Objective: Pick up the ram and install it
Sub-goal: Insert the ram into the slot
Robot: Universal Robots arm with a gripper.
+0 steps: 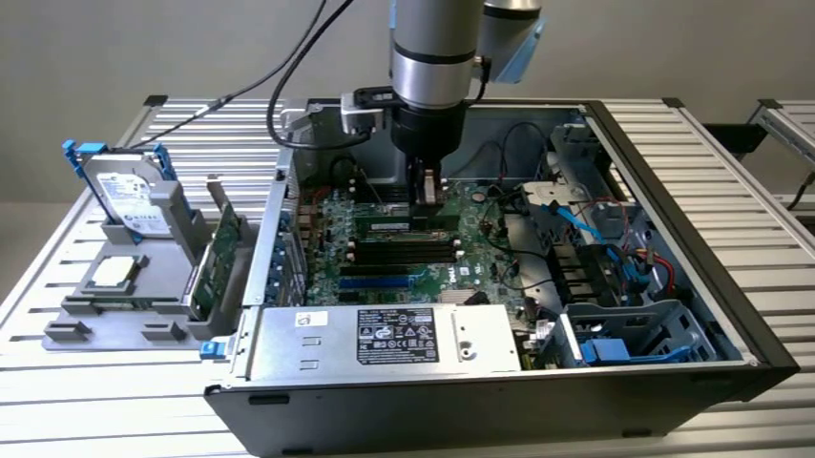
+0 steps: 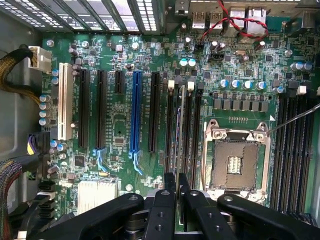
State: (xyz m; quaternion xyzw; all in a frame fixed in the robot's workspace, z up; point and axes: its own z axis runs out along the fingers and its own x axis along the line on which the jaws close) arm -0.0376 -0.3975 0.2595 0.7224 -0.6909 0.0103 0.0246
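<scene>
My gripper [image 1: 427,194] hangs straight down inside the open computer case [image 1: 713,286], over the motherboard [image 1: 382,277]. It is shut on the ram [image 2: 180,125], which the wrist view shows edge-on as a thin pale strip between the two black fingers [image 2: 169,192]. The stick runs in line with the black memory slots [image 2: 196,125] beside the processor socket [image 2: 235,162]. I cannot tell whether it is seated in a slot or just above one. In the exterior view the ram [image 1: 397,226] is a green strip with a pale label directly under the gripper.
At the exterior view's left, a grey stand holds a silver hard drive with blue brackets [image 1: 128,196] and a green expansion card [image 1: 224,253]. The power supply [image 1: 382,339] fills the case's near side. Blue and red cables [image 1: 598,234] and a drive cage [image 1: 637,329] crowd its right.
</scene>
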